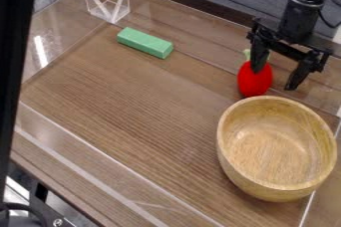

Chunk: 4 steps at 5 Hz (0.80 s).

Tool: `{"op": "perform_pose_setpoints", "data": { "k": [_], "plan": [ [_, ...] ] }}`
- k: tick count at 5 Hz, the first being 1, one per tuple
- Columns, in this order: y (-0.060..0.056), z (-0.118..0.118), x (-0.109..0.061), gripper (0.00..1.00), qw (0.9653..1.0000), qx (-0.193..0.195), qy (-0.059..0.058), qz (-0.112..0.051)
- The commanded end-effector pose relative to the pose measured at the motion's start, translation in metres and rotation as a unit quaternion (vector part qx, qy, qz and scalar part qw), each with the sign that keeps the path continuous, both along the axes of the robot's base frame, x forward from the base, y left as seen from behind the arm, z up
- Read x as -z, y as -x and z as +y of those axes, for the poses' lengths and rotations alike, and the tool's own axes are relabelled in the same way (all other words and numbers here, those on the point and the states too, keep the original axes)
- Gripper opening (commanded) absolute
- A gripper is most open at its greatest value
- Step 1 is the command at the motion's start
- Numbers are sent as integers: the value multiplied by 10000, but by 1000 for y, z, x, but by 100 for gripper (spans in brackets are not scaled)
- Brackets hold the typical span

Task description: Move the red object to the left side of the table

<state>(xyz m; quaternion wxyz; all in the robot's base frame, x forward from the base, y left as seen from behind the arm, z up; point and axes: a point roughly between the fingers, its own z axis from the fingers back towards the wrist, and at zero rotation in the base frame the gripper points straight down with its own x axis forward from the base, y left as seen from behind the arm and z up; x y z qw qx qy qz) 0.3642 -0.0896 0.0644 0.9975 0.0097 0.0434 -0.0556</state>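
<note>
Camera view: gripper (280, 65) wide open, reaching in from upper right, beside red toy (254, 80).

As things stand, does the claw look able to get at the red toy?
Probably yes: the claw is open right beside the red toy, and the wooden bowl sits nearer the camera, not between them.

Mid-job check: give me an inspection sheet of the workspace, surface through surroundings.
Surface: brown wood-grain tabletop, seams visible
Job's things: red toy, right of centre, above the bowl in view
Clutter: wooden bowl, lower right; green block, upper left; white wire-like object, top left corner
Tool: black, open, at the red toy; grip not confirmed
Cables: nothing seen for certain
Surroundings: clear low wall at left; dark items beyond, lower left, unclear
</note>
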Motion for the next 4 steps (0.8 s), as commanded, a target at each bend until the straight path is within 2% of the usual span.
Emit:
{"op": "perform_pose_setpoints", "data": {
  "k": [1, 2, 3, 4],
  "plan": [
    [-10, -9, -21, 100, 9990, 101, 80, -423],
    [-11, -4, -19, 100, 9987, 300, 78, -414],
    [-9, -3, -7, 100, 9987, 397, 75, -310],
    [-8, -3, -4, 0, 9990, 364, 69, -242]
  ]
}}
